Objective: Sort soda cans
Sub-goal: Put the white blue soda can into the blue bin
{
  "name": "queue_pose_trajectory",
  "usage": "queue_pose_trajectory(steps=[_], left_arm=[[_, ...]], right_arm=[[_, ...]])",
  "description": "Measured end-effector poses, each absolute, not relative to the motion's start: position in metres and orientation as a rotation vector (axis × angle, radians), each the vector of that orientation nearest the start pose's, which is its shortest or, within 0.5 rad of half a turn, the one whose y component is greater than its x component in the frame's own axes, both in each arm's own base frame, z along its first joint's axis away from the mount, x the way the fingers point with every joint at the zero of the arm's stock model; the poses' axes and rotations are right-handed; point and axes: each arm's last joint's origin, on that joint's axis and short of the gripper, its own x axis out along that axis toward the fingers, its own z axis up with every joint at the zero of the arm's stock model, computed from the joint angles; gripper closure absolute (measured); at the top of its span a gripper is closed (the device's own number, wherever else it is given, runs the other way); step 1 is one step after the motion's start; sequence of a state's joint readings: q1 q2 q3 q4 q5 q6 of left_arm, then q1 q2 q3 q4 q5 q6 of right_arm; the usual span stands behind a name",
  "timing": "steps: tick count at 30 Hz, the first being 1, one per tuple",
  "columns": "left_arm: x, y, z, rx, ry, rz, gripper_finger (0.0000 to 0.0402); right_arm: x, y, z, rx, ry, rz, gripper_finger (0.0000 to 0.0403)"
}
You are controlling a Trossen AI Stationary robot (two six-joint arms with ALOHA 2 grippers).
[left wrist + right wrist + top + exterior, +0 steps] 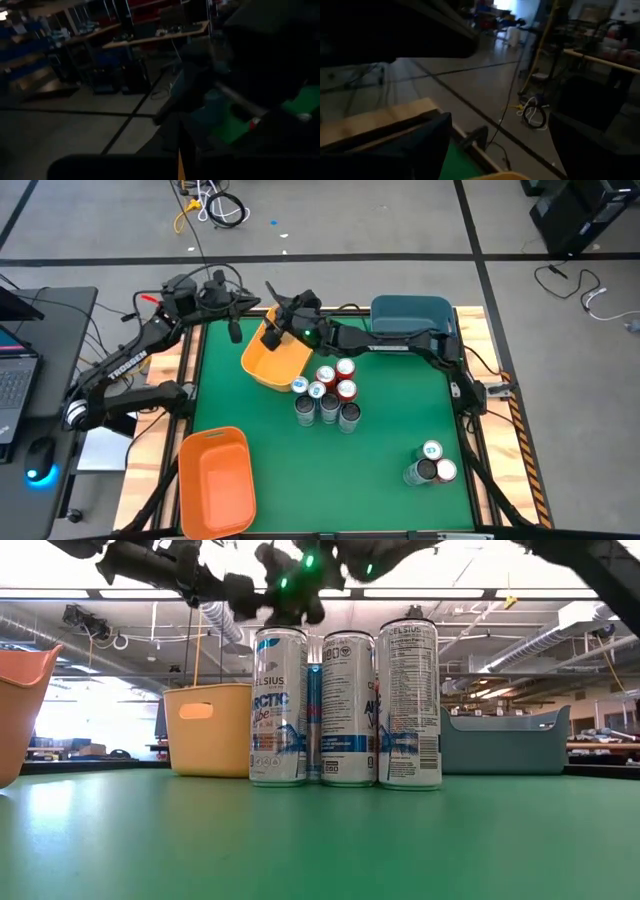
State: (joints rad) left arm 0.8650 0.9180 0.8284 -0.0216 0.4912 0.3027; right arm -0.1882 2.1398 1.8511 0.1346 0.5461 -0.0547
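Note:
Several soda cans (325, 393), red, dark and silver with teal-marked tops, stand upright in a cluster mid-table. Three more cans (432, 463) stand near the right front. In the low view, tall silver cans (348, 708) stand side by side. My right gripper (275, 320) hangs above the far rim of the yellow bin (270, 358). In the right wrist view it (505, 150) is open with nothing between its fingers. My left gripper (234, 328) waits shut, raised over the table's far left edge.
An orange bin (213, 480) sits at the near left corner and a blue bin (410, 315) at the far right. Bare green table (380, 470) lies between the two groups of cans. Cables and a laptop lie off the table's left side.

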Motion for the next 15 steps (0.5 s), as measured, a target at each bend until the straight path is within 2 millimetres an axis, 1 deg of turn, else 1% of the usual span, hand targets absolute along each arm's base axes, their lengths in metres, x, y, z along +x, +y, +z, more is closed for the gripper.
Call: queue_pose_trajectory(steps=[5, 10, 12, 15], left_arm=[[0.135, 0.134, 0.345, 0.229, 0.119, 0.265, 0.0396], [0.136, 0.131, 0.343, 0.169, 0.11, 0.157, 0.0396], [0.136, 0.13, 0.343, 0.16, 0.107, 0.121, 0.0396], [0.138, 0.127, 0.343, 0.156, 0.1, 0.076, 0.0396]], right_arm=[[0.471, -0.069, 0.33, -0.096, 0.325, -0.551, 0.0093], [0.434, -0.033, 0.358, -0.047, 0.486, -0.371, 0.0094], [0.418, -0.024, 0.366, -0.023, 0.556, -0.342, 0.0092], [0.391, -0.019, 0.377, 0.045, 0.652, -0.345, 0.0089]])
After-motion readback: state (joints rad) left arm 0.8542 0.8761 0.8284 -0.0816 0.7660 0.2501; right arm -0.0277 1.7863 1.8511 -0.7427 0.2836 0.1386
